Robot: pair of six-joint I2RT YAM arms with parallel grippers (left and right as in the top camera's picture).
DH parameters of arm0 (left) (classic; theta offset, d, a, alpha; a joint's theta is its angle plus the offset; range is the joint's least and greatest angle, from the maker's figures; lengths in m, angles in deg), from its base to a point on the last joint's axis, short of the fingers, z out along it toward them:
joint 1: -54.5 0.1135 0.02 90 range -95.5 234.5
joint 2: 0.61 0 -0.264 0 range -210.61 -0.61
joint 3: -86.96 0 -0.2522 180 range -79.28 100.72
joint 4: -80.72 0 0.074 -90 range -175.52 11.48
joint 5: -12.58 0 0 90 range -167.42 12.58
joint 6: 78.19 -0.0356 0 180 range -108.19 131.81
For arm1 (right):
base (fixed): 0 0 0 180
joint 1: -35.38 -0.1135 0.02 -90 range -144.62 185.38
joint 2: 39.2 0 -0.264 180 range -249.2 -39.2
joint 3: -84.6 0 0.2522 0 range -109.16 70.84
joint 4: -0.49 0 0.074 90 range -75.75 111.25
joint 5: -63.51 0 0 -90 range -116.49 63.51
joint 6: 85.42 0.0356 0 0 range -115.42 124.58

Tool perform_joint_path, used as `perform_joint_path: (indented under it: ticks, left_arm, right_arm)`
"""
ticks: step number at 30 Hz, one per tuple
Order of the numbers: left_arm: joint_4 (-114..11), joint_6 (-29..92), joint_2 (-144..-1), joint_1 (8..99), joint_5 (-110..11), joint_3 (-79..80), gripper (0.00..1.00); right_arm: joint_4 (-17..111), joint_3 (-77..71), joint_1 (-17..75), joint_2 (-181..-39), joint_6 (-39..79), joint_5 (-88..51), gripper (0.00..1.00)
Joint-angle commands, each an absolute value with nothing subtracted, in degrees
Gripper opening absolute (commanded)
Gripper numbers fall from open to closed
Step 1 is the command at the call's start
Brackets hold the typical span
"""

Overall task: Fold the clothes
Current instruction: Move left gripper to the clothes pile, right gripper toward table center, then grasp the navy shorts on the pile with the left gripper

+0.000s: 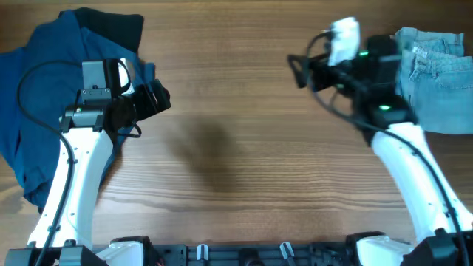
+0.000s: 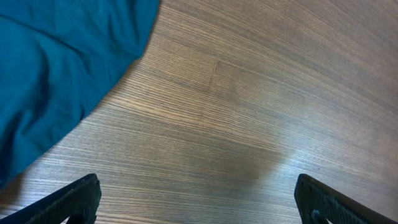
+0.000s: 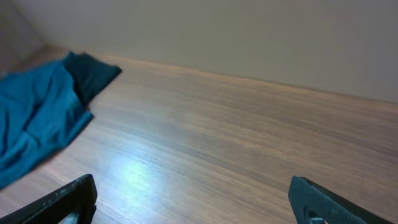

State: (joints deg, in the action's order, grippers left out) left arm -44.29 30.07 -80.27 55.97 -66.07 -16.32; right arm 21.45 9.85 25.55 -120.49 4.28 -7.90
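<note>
A crumpled blue garment (image 1: pixel 44 96) lies in a heap at the table's left, with a darker piece (image 1: pixel 111 26) at its far edge. It also shows in the left wrist view (image 2: pixel 56 68) and the right wrist view (image 3: pixel 34 121). Folded light-blue jeans (image 1: pixel 436 77) lie at the far right. My left gripper (image 1: pixel 159 98) is open and empty, just right of the blue garment's edge, above bare wood (image 2: pixel 199 199). My right gripper (image 1: pixel 297 70) is open and empty, raised over the table left of the jeans, facing left (image 3: pixel 193 202).
The wooden table (image 1: pixel 236 148) runs between the two arms. A pale wall (image 3: pixel 249 37) stands behind the table's far edge. Black cables loop beside both arms.
</note>
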Motion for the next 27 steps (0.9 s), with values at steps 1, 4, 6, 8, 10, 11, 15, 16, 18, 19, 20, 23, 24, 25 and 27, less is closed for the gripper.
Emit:
perform_joint_path:
  ticks: [1,4,6,8,10,11,15,16,18,19,20,23,24,25,27]
  left_arm:
    - [-44.5,28.5,-80.4,56.3,-66.6,-15.1,1.0]
    - [-43.7,28.5,-80.4,56.3,-67.6,-15.1,1.0]
    - [-42.6,28.5,-80.4,56.3,-70.3,-15.1,1.0]
    - [-41.0,28.6,-80.4,56.3,-75.1,-15.1,1.0]
    - [-39.8,29.0,-80.4,56.3,-79.8,-15.1,1.0]
    - [-39.6,29.0,-80.4,56.5,-81.3,-15.1,1.0]
    - [-39.8,29.3,-80.8,58.6,-85.4,-15.2,1.0]
    - [-39.8,29.7,-81.2,59.4,-86.3,-15.2,1.0]
    - [-39.1,30.3,-82.6,61.5,-87.2,-15.2,1.0]
    - [-38.5,30.3,-83.9,62.9,-87.2,-15.2,0.99]
    - [-37.9,30.3,-85.1,64.1,-87.2,-15.2,1.0]
    - [-36.8,30.3,-90.7,67.7,-86.9,-15.2,1.0]
    - [-36.8,30.3,-92.3,68.4,-86.6,-15.2,1.0]
    - [-36.9,30.3,-94.0,68.9,-86.5,-15.2,0.98]
    - [-37.3,30.3,-97.5,69.4,-86.5,-15.2,0.94]
  right_arm:
    - [22.5,6.5,18.4,-125.2,3.1,-20.6,0.99]
    - [26.1,3.1,14.9,-131.4,5.3,-17.5,0.99]
    - [26.2,2.6,13.9,-134.8,8.1,-11.6,0.99]
    - [25.5,2.6,13.6,-137.7,11.8,-5.1,0.99]
    - [25.1,2.6,13.6,-139.5,15.1,-3.0,1.0]
    - [25.1,2.6,13.6,-140.0,15.8,-3.1,0.99]
    - [25.3,2.6,13.6,-139.9,15.7,-3.3,1.0]
    - [25.3,2.6,13.6,-139.9,15.7,-3.3,1.0]
    - [25.5,2.6,13.6,-139.9,15.7,-3.3,0.99]
    - [25.7,2.6,13.6,-139.9,15.7,-3.3,0.99]
    - [25.9,2.6,13.6,-139.9,15.7,-3.3,0.99]
    - [26.4,2.6,13.6,-139.9,15.7,-3.3,1.0]
    - [26.4,2.6,13.6,-139.9,15.5,-3.3,0.99]
    - [26.6,2.6,13.6,-139.9,15.5,-3.3,0.99]
    - [26.8,2.6,13.6,-139.9,15.4,-3.3,1.0]
